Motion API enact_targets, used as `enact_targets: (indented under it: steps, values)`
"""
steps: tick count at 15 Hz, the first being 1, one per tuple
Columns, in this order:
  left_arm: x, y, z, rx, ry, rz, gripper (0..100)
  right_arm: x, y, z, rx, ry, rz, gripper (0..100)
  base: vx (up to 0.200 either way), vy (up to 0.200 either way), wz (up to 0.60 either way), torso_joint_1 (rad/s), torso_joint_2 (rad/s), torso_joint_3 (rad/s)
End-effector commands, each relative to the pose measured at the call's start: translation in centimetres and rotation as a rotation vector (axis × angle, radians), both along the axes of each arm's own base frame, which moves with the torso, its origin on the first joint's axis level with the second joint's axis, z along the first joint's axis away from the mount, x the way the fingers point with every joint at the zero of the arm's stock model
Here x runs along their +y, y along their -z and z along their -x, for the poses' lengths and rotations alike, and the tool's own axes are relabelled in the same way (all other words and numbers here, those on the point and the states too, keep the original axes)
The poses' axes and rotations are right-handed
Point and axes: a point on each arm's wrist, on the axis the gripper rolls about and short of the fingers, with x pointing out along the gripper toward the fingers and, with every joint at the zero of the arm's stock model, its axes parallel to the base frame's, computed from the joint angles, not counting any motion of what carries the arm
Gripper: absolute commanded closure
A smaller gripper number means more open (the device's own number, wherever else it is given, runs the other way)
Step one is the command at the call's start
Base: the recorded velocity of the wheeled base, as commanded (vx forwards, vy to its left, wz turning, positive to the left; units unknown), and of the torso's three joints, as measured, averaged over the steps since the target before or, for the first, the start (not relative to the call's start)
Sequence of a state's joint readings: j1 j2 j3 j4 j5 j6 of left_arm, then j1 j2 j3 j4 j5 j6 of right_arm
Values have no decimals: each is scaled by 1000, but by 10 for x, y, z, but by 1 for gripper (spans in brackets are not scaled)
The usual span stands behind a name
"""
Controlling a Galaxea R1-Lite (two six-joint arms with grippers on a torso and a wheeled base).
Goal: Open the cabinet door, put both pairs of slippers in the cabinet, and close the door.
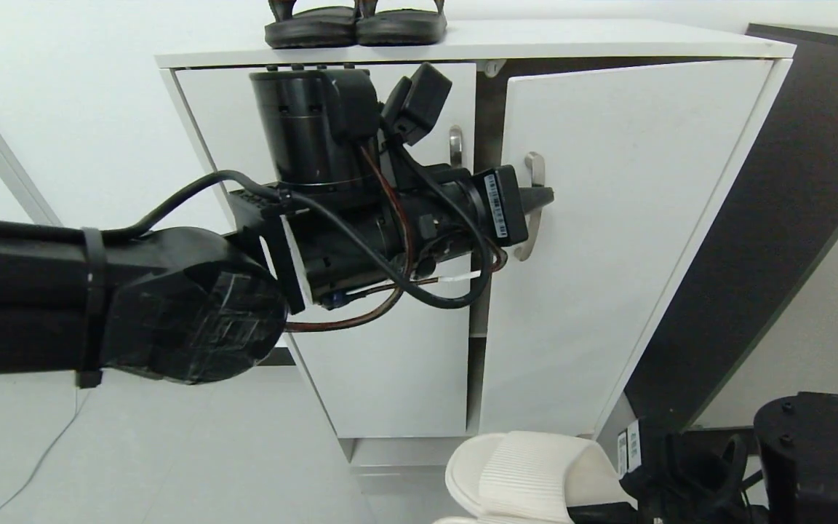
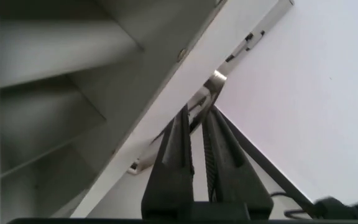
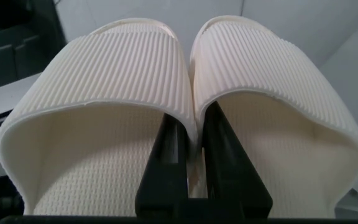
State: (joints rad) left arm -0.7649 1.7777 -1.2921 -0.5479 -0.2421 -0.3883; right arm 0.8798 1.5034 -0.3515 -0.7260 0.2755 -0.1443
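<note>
Left gripper (image 1: 540,196), dead centre, has its jaws narrowed onto the curved silver metal handle (image 1: 533,164) of the right-hand white cabinet door (image 1: 608,255). That door stands ajar, so this looks mid-pull. At 5 o'clock the right gripper (image 3: 193,143) pinches the pair of cream ribbed foam slippers (image 3: 129,81) by their touching inner walls, ready to load. At 12 o'clock the pair of black sandals (image 1: 356,28) sits on top of the white cabinet (image 1: 608,45).

The left arm (image 1: 172,291) is stretched across toward 3 o'clock, and the left end effector (image 1: 539,196) is clamped on a handle (image 1: 533,164). At 5 o'clock, the right end effector (image 3: 191,143) is pinched on the slippers (image 3: 104,81).
</note>
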Motion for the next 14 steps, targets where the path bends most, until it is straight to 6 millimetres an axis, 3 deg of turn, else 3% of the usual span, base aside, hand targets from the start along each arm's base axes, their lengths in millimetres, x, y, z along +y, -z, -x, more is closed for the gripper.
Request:
enact_targets:
  steps: [1,6,9,14]
  values:
    - [13,-5,21,-6,13,4,100,-3,0,3,-2,-8,-1,100,0,0,0,0,0,0]
    - [45,-4,48,-14,1,11,100,-2,2,3,0,-14,6,100,0,0,0,0,0,0]
    - [51,-4,37,-12,-36,10,100,-2,3,5,1,-20,10,100,0,0,0,0,0,0]
    - [32,3,0,-3,-65,2,100,-2,5,6,7,-24,19,100,0,0,0,0,0,0]
